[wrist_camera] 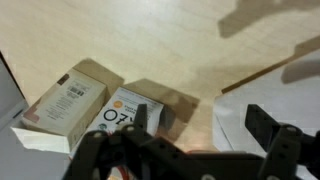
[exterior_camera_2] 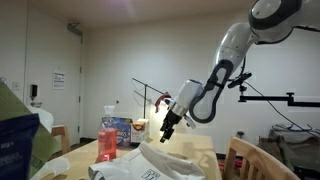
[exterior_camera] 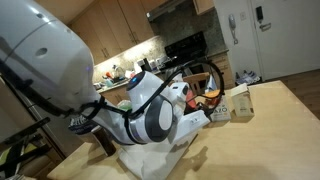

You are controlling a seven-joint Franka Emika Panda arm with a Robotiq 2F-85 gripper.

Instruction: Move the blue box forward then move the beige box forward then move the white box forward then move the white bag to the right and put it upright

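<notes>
Now at the gripper (wrist_camera: 202,115): jaws spread wide, nothing pinched; bare wood and a white cloth edge show in the gap.
Fingers: 2 in the wrist view; 1 finger (wrist_camera: 142,118) overlaps the white box's printed face, and contact cannot be told.
Height: in an exterior view the gripper (exterior_camera_2: 167,130) hangs low over the table, just above the cloth.
White box (wrist_camera: 120,105): stands upright on the table, its face with the orange mark facing sideways, partly hidden behind that finger.
Beige box (wrist_camera: 65,105): stands just beside the white box on the side away from the gap, label panel facing sideways; whether the 2 touch cannot be told.
Beige box, wider look: in an exterior view it (exterior_camera: 241,100) sits beyond the arm, away from the table edges that show.
White bag (wrist_camera: 238,118): slumped flat, not upright; its edge reaches into the gap between the fingers, and it spreads below the arm in both exterior views (exterior_camera_2: 140,165).
Blue box (exterior_camera_2: 122,130): stands upright behind a red container (exterior_camera_2: 108,142), well apart from the gripper.
Open room: the table (wrist_camera: 180,40) is bare wood past the 2 boxes, and another bare stretch (exterior_camera: 285,110) runs beyond the beige box.
</notes>
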